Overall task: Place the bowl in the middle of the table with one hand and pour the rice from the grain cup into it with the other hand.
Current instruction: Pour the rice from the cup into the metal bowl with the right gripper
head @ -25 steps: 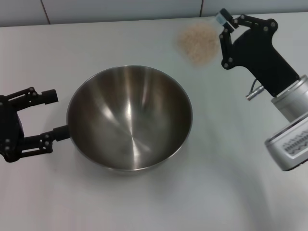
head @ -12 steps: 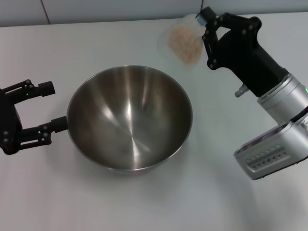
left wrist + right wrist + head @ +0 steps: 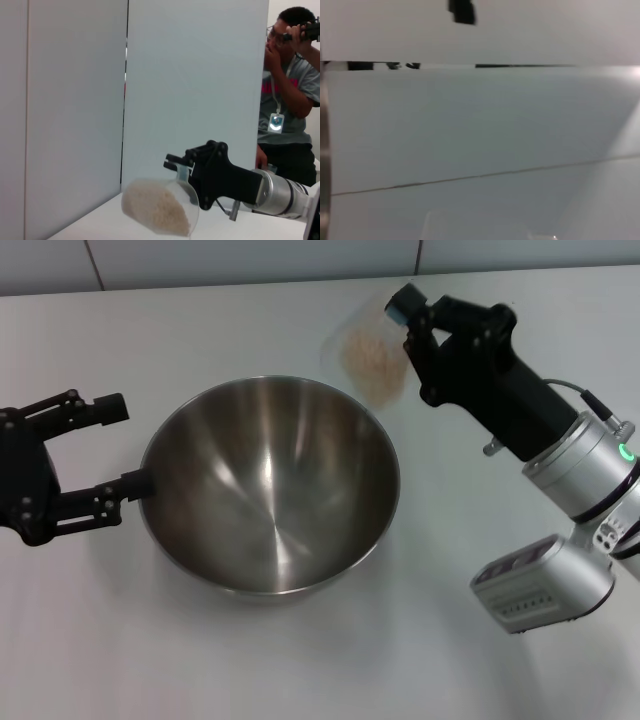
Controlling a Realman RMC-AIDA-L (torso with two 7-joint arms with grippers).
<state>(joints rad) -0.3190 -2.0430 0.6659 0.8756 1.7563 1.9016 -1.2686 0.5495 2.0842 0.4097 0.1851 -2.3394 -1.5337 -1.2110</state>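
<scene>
The steel bowl (image 3: 270,490) stands on the white table (image 3: 300,670), near its middle. Just left of the bowl is my left gripper (image 3: 118,448), open, with its near finger at the rim. My right gripper (image 3: 402,345) is shut on the clear grain cup (image 3: 362,348). It holds the cup in the air, tipped onto its side, just beyond the bowl's far right rim. The rice (image 3: 372,365) lies heaped along the cup's lower side. From the left wrist, the cup (image 3: 160,206) full of rice (image 3: 155,207) shows in the right gripper (image 3: 180,170).
A pale wall runs behind the table's far edge (image 3: 250,282). In the left wrist view a person (image 3: 287,110) stands beyond the table, behind my right arm (image 3: 270,192). The right wrist view shows the wall and table surface, the bowl's edge and part of the clear cup.
My right arm has swung left toward the bowl with the cup, which has tipped further. The left gripper has shifted slightly right, staying open at the rim.
</scene>
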